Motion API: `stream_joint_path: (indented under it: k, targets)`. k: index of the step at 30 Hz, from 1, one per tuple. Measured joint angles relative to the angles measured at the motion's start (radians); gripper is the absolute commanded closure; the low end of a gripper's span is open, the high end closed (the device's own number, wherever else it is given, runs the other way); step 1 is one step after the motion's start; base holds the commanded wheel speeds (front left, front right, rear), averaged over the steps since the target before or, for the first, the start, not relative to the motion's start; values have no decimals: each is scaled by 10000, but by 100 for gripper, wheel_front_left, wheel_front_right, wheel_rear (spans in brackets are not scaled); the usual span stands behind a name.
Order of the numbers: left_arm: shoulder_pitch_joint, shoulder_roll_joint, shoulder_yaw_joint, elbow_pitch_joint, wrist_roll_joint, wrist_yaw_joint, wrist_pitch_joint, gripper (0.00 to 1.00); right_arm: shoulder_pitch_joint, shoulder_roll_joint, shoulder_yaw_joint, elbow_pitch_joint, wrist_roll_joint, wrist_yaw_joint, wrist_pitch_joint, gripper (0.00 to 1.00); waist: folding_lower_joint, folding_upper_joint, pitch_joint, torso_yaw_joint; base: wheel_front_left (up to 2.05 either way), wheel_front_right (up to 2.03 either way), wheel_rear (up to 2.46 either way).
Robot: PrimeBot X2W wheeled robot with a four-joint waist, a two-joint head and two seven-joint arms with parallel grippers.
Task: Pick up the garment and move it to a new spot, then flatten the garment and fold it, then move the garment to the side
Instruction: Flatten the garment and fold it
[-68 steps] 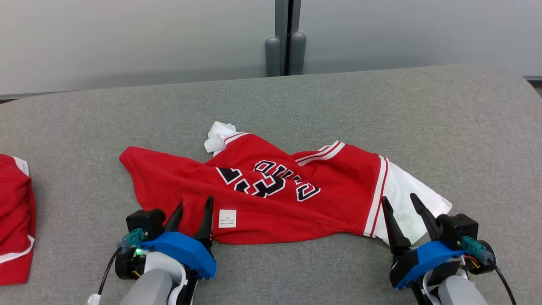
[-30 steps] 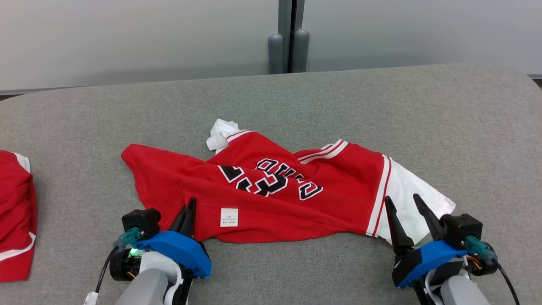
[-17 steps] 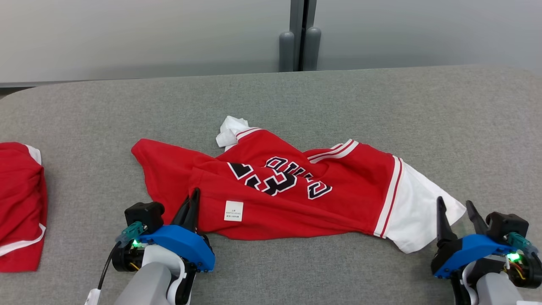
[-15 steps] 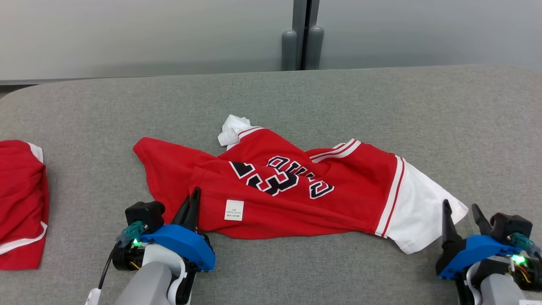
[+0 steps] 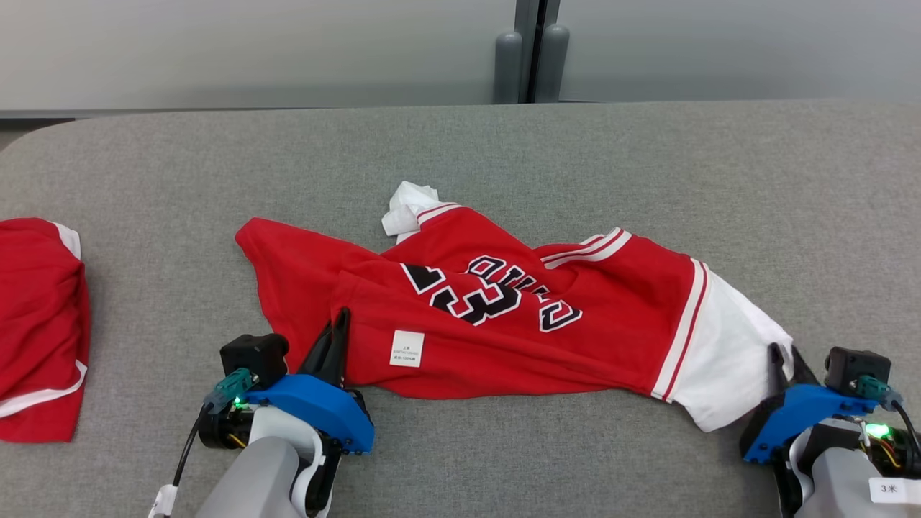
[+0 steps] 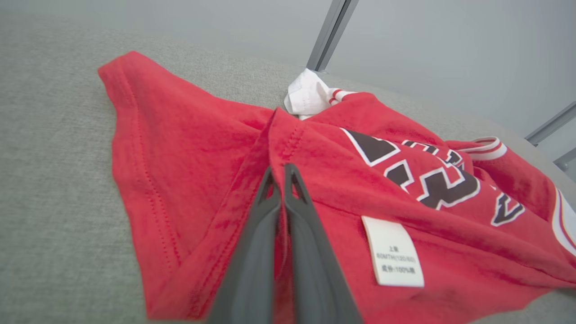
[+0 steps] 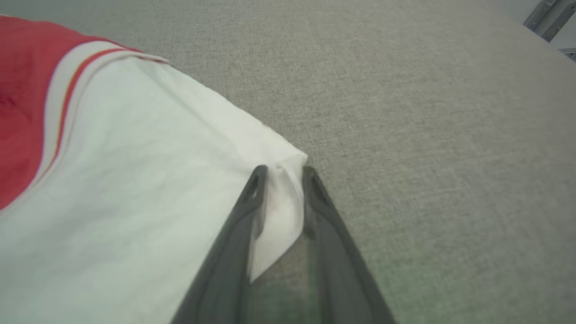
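The garment is a red jersey with black lettering and white sleeves, lying crumpled across the grey table. My left gripper is shut on a red fold near its hem, and in the left wrist view the gripper pinches that fold of the garment beside a white label. My right gripper sits at the white sleeve's corner. In the right wrist view the gripper straddles that corner of the garment, jaws narrowly apart with a visible gap.
A second red garment lies at the table's left edge. Two grey posts stand behind the table against a pale wall. Bare grey table stretches behind and to the right of the jersey.
The head camera has shifted. My right gripper moved from the sleeve's middle out to its corner and its jaws have narrowed around the cloth. The left gripper closed on the hem earlier and stays shut.
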Motion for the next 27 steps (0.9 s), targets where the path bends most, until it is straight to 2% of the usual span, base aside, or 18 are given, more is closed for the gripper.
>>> stream_joint_path:
  k: [5, 9, 10, 11, 12, 14, 15, 16, 17, 19, 27]
  targets:
    - [-105, 59, -12, -69, 46, 0, 0, 100, -219, 8, 132, 58, 192, -2, 2, 100, 0, 0, 87, 36, 0, 0, 0]
    - [-159, 194, 387, -685, 205, 0, 0, 100, -335, 94, 1425, -1503, 1958, -2, 69, 100, 2, 1, -80, 37, 0, 0, 0]
    - [-159, 194, 387, -685, 205, 0, 0, 100, -335, 94, 1425, -1503, 1958, -2, 69, 100, 2, 1, -80, 37, 0, 0, 0]
    - [-176, 293, 696, -1093, 276, 0, 0, 100, -379, 102, 2286, -2592, 3064, 0, 65, 100, 2, 1, -226, 13, 0, 0, 0]
    - [-176, 293, 696, -1093, 276, 0, 0, 100, -379, 102, 2286, -2592, 3064, 0, 65, 100, 2, 1, -226, 13, 0, 0, 0]
    - [-247, 403, 1030, -1582, 360, 0, 0, 100, -390, 123, 2842, -3722, 3929, 0, 67, 100, 2, 1, -410, -34, 0, 0, 0]
    - [-407, 566, 1266, -2098, 401, 0, 2, 100, -467, 117, 3080, -4684, 4696, 0, 67, 100, 2, 1, -643, -73, 0, 0, 0]
    - [-407, 566, 1266, -2098, 401, 0, 2, 100, -467, 117, 3080, -4684, 4696, 0, 67, 100, 2, 1, -643, -73, 0, 0, 0]
    - [-604, 769, 1578, -2656, 479, 0, 2, 100, -639, 54, 3271, -5484, 5283, 0, 69, 100, 1, 1, -901, -112, 0, 0, 0]
    - [-732, 876, 1718, -2955, 525, 0, -2, 100, -766, -23, 3371, -5841, 5532, 0, 67, 100, 0, 0, -1045, -126, 0, 0, 0]
    - [-1964, 2080, 2464, -4667, 963, 92, 109, 100, -2239, -834, 3726, -7785, 6842, 0, 65, 100, -1, 0, -1863, -381, 0, 0, 0]
